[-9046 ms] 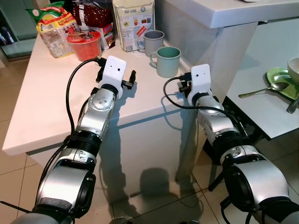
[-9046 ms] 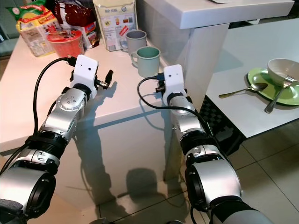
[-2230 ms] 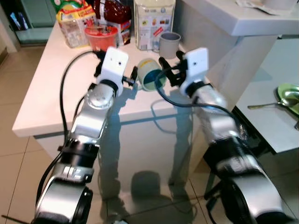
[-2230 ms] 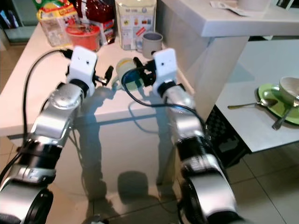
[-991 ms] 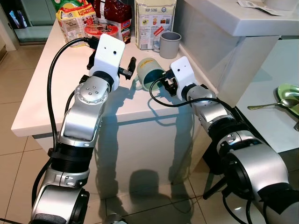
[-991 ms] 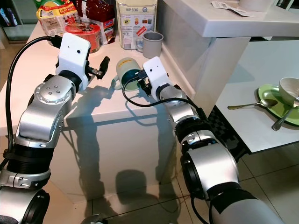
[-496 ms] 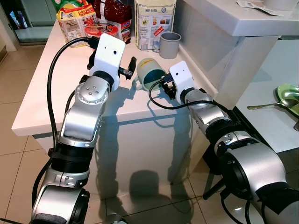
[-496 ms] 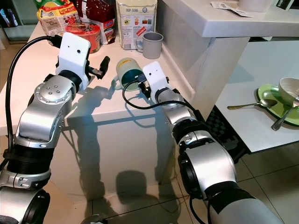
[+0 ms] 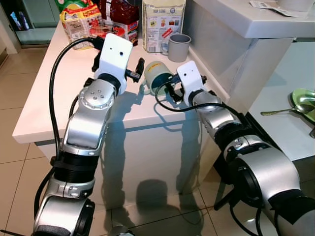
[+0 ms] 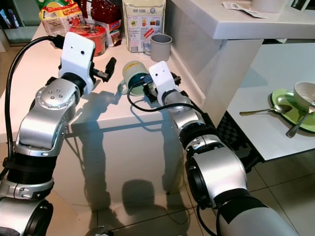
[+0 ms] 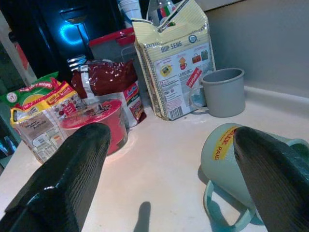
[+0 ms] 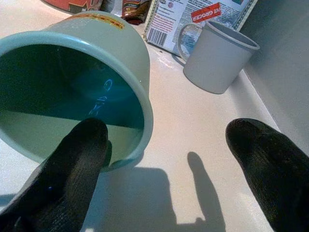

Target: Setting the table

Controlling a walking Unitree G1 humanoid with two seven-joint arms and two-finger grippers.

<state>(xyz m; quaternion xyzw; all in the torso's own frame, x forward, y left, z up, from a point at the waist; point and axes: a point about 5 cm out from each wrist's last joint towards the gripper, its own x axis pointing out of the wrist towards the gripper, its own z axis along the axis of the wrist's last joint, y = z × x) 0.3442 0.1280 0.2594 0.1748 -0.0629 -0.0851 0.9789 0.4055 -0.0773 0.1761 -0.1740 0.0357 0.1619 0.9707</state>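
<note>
- Green mug [image 9: 156, 77] lies tipped on its side on the white counter [image 9: 44, 103], its mouth toward the robot and its handle low against the top, between the two grippers.
- Right gripper [image 12: 169, 164] sits at the rim with its fingers spread; one finger [image 12: 72, 164] is at the lip, the other well clear, so nothing is clamped.
- Left gripper [image 11: 174, 159] hovers just beside the mug, also spread wide and empty.
- Grey mug [image 10: 160, 47] stands upright behind, near a yellow packet [image 9: 160, 23] (groceries crowd that end).
- Step in hand, as I judge it: fetching a cup for the table [image 10: 256, 98], where a plate [image 10: 284, 96] and spoon [image 10: 259, 110] already wait.
- Next move calls for closing on the rim wall, or righting the mug first; a tipped cup may roll away from a push.
</note>
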